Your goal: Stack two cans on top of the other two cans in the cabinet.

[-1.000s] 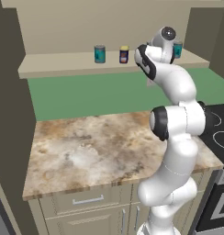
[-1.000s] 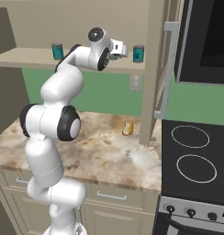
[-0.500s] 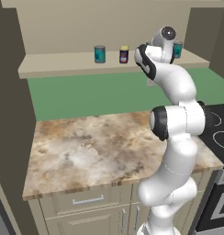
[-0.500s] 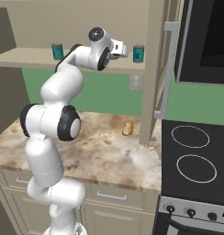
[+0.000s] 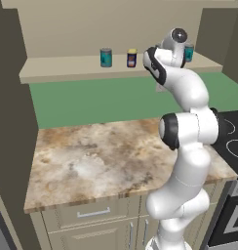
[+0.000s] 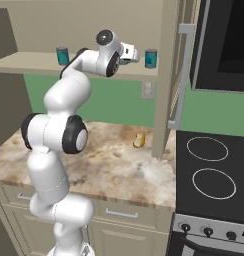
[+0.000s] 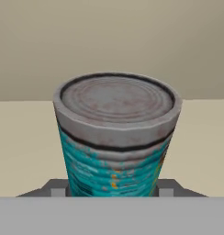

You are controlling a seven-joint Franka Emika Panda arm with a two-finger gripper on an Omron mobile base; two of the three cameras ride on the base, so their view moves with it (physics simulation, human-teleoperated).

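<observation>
In the hand view a teal can (image 7: 114, 151) with a grey top stands upright on the beige shelf, and my gripper (image 7: 113, 192) is shut on its lower sides. The cabinet (image 5: 67, 71) holds another teal can (image 5: 106, 57) at the left, with the navy can (image 5: 132, 58), yellow-topped, beside it. A further teal can (image 5: 189, 52) peeks out right of my hand. From the right, my gripper (image 6: 133, 54) reaches onto the cabinet ledge (image 6: 24, 62) between a teal can (image 6: 62, 55) and a teal can (image 6: 151, 58). My arm hides the navy can there.
A marbled counter (image 5: 101, 161) lies below the shelf over cream drawers. A small yellow object (image 6: 139, 140) sits on it near a tall beige side panel (image 6: 166, 75). A black stove top (image 6: 209, 170) is to the right, with a dark microwave above.
</observation>
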